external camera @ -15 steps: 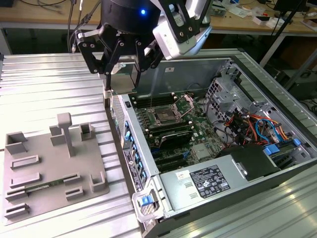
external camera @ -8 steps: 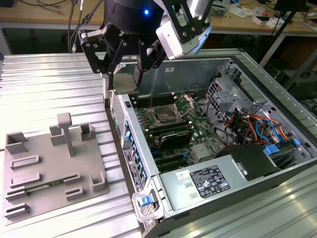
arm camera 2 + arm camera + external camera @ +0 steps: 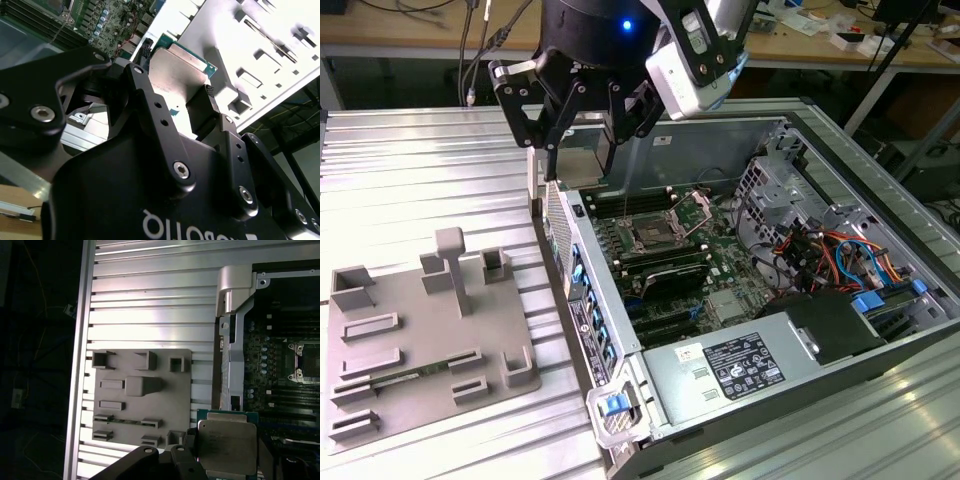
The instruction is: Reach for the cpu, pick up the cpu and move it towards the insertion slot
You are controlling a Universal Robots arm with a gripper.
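The gripper (image 3: 582, 150) pinches the cpu (image 3: 227, 447) by its edges, held flat above the case wall, and the insertion slot (image 3: 652, 236) lies toward the exterior view's right, lower down.

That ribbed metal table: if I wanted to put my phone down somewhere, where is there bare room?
The ribbed table is bare behind the grey plate, up to the far bench, and in the near corner at the exterior view's right. The open computer case is crowded with boards and cables, and the tool holds the cpu over its edge.

An electronics lab: open computer case (image 3: 770, 300) on a slatted aluminium table (image 3: 410, 180), cluttered workbenches (image 3: 840, 35) behind.
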